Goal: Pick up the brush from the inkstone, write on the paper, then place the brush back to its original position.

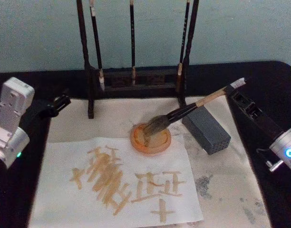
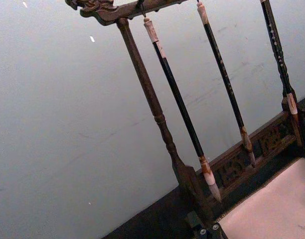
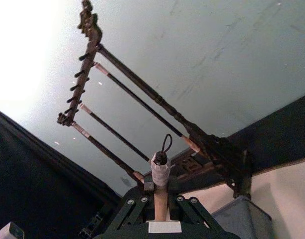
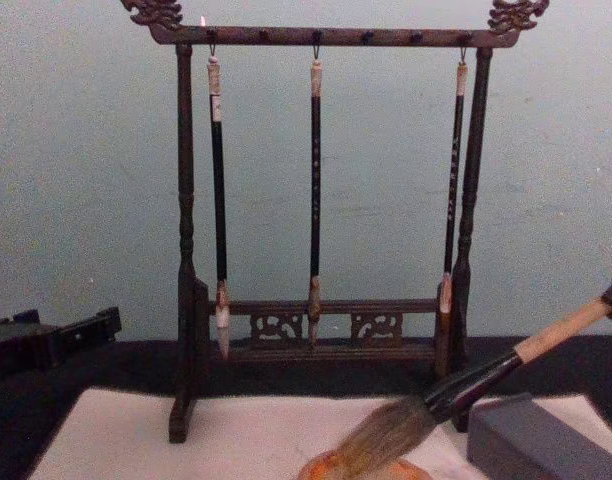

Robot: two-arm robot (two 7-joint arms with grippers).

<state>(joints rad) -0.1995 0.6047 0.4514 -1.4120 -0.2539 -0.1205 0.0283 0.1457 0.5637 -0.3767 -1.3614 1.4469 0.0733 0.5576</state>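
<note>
A black counter carried everything, and an off-white mat, smudged grey on the robot's right side, covered most of it. On the mat's near left part lay the paper, flat and marked with tan brush strokes across its middle. At the far edge of the mat stood a dark wooden rack with three slim black-shafted brushes hanging from its top bar. The left tool hung over the counter at the mat's far left corner, well apart from the task's things; it was open. The right tool reached in from the right and was closed on the upper end of the brush, whose pale end cap and small loop stuck out beyond it in the right wrist view. The brush slanted down toward the robot's left, its black ferrule passing over the far corner of a grey block and its bushy bristles lying in the inkstone. That round orange-brown dish sat at the paper's far right corner, just beside the block.
</note>
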